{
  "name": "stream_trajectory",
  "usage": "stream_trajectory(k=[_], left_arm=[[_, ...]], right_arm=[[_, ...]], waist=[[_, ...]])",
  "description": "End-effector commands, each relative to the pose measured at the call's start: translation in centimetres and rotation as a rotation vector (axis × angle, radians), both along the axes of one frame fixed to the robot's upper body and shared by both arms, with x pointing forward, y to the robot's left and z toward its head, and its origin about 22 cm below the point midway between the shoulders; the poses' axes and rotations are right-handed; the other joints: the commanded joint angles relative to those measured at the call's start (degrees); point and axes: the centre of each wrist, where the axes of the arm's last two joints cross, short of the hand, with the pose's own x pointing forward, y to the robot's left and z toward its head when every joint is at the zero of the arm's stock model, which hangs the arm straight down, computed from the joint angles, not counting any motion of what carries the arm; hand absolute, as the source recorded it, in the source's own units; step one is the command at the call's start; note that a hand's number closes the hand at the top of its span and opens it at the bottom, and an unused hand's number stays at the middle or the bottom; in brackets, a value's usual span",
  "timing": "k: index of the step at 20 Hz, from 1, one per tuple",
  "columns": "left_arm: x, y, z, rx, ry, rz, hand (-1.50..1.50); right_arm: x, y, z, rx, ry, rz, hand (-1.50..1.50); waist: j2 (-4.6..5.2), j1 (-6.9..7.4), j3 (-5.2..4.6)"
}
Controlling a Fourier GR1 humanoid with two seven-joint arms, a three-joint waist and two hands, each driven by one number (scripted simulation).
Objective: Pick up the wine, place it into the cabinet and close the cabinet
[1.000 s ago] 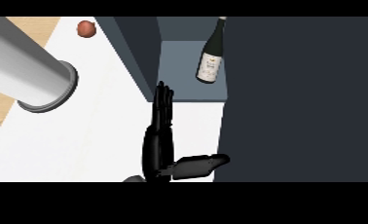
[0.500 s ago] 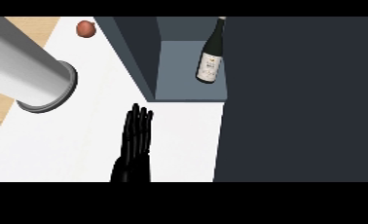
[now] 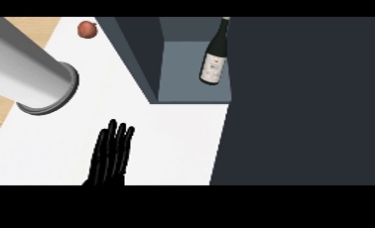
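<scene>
The wine bottle (image 3: 213,63), dark glass with a pale label, stands inside the open cabinet (image 3: 183,90) at the top centre, close to the compartment's right side. My left hand (image 3: 108,160) shows at the lower left over the white counter, fingers straight and pointing up, holding nothing. It is well below and to the left of the cabinet. A broad dark panel, the cabinet's door (image 3: 293,103), fills the right side of the view. My right hand does not show.
A large grey cylinder (image 3: 33,71) slants in from the upper left and ends above the counter. A small reddish round thing (image 3: 87,28) lies near the top left. White counter (image 3: 176,138) stretches between my hand and the door.
My left hand has drawn back from the cabinet's front edge, moving down and to the left. The wine bottle stays in the cabinet.
</scene>
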Motion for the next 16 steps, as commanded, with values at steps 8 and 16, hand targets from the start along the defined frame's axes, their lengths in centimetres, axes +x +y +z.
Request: stream_trajectory(k=[8,16], left_arm=[[-1.7,5.5,2.5,0.019,-0.035,0.035,-1.5],[-1.1,9.8,2.3,0.002,-0.041,0.075,-1.5]], right_arm=[[-3.0,1.9,-0.1,0.136,0.158,0.227,1.5],[-4.4,4.1,0.5,0.043,0.115,0.415,1.5]], waist=[[-0.09,0.26,-0.02],[-0.15,0.55,-0.11]])
